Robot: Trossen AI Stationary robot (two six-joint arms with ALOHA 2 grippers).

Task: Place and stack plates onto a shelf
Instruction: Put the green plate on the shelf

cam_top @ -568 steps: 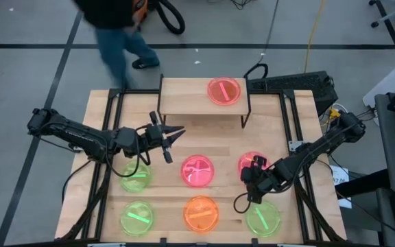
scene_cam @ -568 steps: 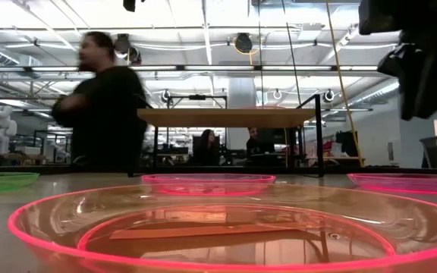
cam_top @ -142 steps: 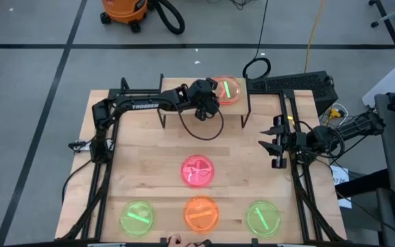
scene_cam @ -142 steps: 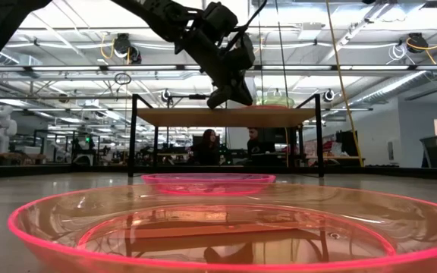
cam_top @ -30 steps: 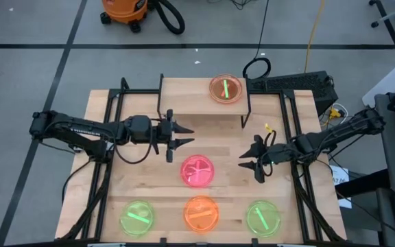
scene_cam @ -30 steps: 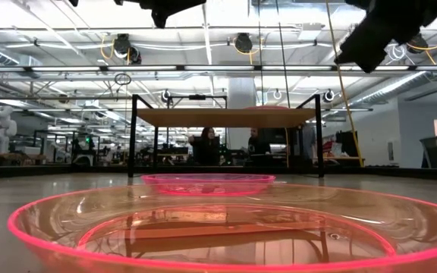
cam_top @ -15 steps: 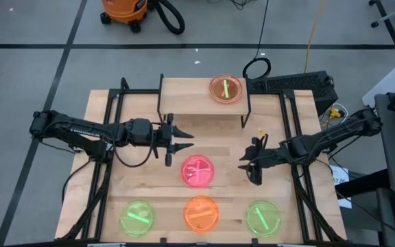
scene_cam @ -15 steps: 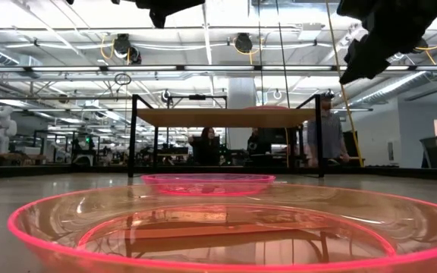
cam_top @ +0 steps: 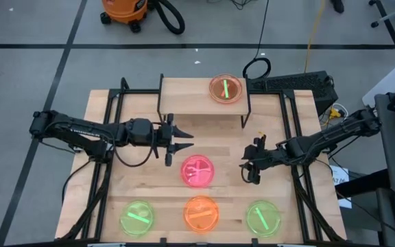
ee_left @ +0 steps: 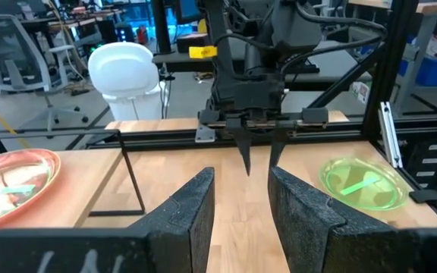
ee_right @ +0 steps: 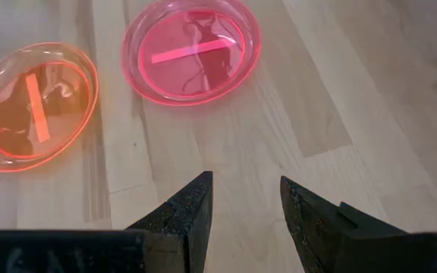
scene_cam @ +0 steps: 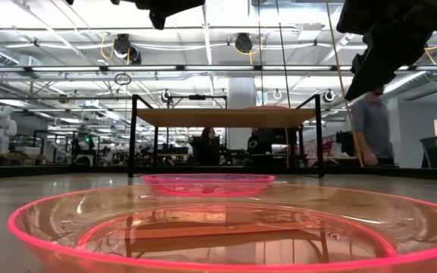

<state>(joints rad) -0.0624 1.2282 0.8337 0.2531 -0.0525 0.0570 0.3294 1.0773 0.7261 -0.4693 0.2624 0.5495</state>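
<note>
Spanning most of the high view, the wooden table [cam_top: 132, 185] carries the shelf [cam_top: 190, 96] at its far edge, with a short stack of plates [cam_top: 225, 89], orange-pink with a green streak on top, at the shelf's right end. Four more plates lie on the tabletop: a pink plate [cam_top: 197, 170] at centre, and along the near edge a green plate [cam_top: 136, 217], an orange plate [cam_top: 201, 212] and a second green plate [cam_top: 262, 217]. Left gripper [cam_top: 181, 139]: over the table between shelf and pink plate, fingers spread apart, holding nothing. Right gripper [cam_top: 247, 169]: right of the pink plate, well apart from it, fingers parted by a moderate gap, empty. The right wrist view alone shows the gripper angled down at bare wood, pink and orange plates beyond its fingers [ee_right: 192, 208]. The low view shows a person [scene_cam: 370, 129] standing behind the table.
</note>
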